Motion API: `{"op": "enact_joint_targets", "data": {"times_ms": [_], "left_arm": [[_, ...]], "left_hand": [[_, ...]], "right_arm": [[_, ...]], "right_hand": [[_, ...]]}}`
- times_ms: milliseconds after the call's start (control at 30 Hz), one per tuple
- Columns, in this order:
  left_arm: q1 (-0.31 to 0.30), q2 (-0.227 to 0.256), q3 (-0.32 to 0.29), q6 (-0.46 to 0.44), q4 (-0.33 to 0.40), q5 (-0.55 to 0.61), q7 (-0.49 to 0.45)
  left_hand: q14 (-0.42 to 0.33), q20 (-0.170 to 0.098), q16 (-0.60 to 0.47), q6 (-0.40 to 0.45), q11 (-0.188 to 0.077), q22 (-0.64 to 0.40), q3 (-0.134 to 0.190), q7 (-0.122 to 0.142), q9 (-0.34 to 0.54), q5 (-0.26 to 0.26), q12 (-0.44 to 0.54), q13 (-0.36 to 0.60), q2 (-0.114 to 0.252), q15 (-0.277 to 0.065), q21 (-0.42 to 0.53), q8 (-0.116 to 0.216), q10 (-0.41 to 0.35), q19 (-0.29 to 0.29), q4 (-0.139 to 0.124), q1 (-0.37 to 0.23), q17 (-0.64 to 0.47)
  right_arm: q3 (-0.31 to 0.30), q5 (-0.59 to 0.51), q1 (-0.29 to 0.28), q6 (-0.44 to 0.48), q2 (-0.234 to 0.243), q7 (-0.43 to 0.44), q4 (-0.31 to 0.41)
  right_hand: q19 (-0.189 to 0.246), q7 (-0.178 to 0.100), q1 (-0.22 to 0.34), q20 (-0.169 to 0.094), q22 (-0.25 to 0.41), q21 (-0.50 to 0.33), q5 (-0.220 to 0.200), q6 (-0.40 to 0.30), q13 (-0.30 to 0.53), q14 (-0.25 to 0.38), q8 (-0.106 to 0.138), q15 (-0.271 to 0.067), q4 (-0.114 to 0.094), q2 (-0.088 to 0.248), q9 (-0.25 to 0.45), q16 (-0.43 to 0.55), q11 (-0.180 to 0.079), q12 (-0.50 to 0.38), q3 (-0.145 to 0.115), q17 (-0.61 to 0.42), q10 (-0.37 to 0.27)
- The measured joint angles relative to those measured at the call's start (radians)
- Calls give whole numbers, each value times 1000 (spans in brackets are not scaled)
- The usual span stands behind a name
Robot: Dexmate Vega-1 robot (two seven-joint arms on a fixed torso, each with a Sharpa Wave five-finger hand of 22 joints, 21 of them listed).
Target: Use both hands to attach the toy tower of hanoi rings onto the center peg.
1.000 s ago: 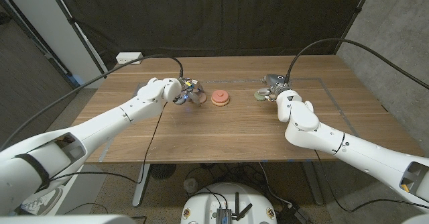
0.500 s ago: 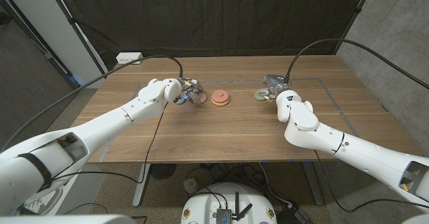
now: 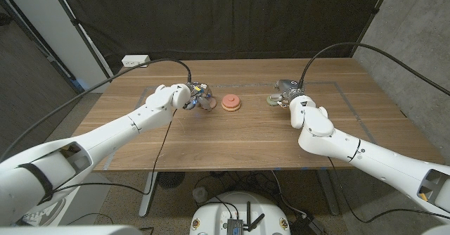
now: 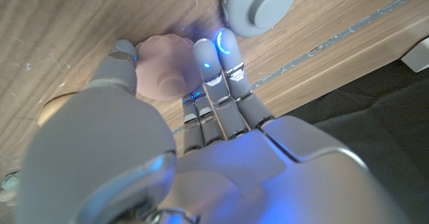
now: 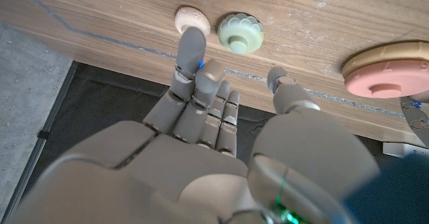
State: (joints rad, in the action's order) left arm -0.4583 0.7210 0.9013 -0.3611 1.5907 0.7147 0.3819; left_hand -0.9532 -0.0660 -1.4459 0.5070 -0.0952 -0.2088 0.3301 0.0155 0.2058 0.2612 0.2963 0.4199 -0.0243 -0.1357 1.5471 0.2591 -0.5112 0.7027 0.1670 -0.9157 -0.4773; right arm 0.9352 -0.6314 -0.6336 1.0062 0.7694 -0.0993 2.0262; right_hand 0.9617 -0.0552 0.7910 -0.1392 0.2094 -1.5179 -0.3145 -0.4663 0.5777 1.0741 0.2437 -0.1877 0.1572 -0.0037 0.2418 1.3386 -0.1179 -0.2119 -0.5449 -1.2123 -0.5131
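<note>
The center peg (image 3: 231,103) is a tan disc carrying a pink ring (image 5: 387,78), mid-table. Your left hand (image 3: 195,96), just left of it, has its fingers round a pale pink ring (image 4: 164,76), barely shifted since a second ago. Your right hand (image 3: 286,93), right of the peg, stays open, fingers above a green scalloped ring (image 5: 240,31).

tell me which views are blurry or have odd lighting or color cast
Head view: sharp, evenly lit, soft shadows under the left hand and right hand. Left wrist view: the near hand is badly out of focus and tinted blue by its own lights; the pink ring and grey piece are soft. Right wrist view: hand blurred, the green ring fairly crisp.
</note>
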Motion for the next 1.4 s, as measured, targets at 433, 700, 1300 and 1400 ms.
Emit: {"op": "enact_joint_targets", "data": {"times_ms": [433, 700, 1300, 1400], "left_arm": [[-12, 0, -5, -17, 7, -11, -21], [-16, 2, -10, -25, 14, -22, -31], [-19, 22, -21, -42, 52, -28, -27], [-19, 26, -23, -50, 58, -27, -18]], "left_hand": [[-21, -2, -4, 19, 2, -12, 17, 2, 6, 2, 8, 6, -7, -7, 6, 0, -8, 9, 8, -27, 0], [-21, -2, -4, 31, 6, -17, 22, -1, 6, 2, 8, 7, -3, -7, 6, 4, -16, 9, 5, -31, 0], [-26, -7, -4, 43, 8, -17, 22, 0, 18, 6, 15, 49, -11, -13, 6, 4, -25, 14, 5, -39, 0], [-26, -7, -4, 43, 8, -17, 22, 0, 18, 6, 15, 58, -10, -13, 6, 4, -25, 14, 5, -39, 0]], "right_arm": [[-6, 22, -3, -15, -1, 18, -10], [-8, 25, -7, -14, 4, 25, -1], [-25, 47, -25, -15, 12, 53, 21], [-27, 49, -28, -16, 13, 55, 22]], "right_hand": [[0, 0, -5, 0, -5, 0, -3, 0, 0, 0, 0, 0, -4, 5, 0, 0, 6, 0, -4, -3, -5], [0, -4, -5, 0, -5, 0, -4, -4, 0, -4, 0, 0, -1, 5, 0, -4, 6, 0, -7, 0, -5], [0, -9, -5, 0, -5, 7, -8, -9, 4, -9, 0, 6, 3, 5, 2, -8, 5, 0, -11, 0, -5], [0, -9, -5, 0, -5, 7, -8, -9, 4, -9, 0, 6, 3, 5, 2, -8, 0, 0, -11, 0, -11]]}}
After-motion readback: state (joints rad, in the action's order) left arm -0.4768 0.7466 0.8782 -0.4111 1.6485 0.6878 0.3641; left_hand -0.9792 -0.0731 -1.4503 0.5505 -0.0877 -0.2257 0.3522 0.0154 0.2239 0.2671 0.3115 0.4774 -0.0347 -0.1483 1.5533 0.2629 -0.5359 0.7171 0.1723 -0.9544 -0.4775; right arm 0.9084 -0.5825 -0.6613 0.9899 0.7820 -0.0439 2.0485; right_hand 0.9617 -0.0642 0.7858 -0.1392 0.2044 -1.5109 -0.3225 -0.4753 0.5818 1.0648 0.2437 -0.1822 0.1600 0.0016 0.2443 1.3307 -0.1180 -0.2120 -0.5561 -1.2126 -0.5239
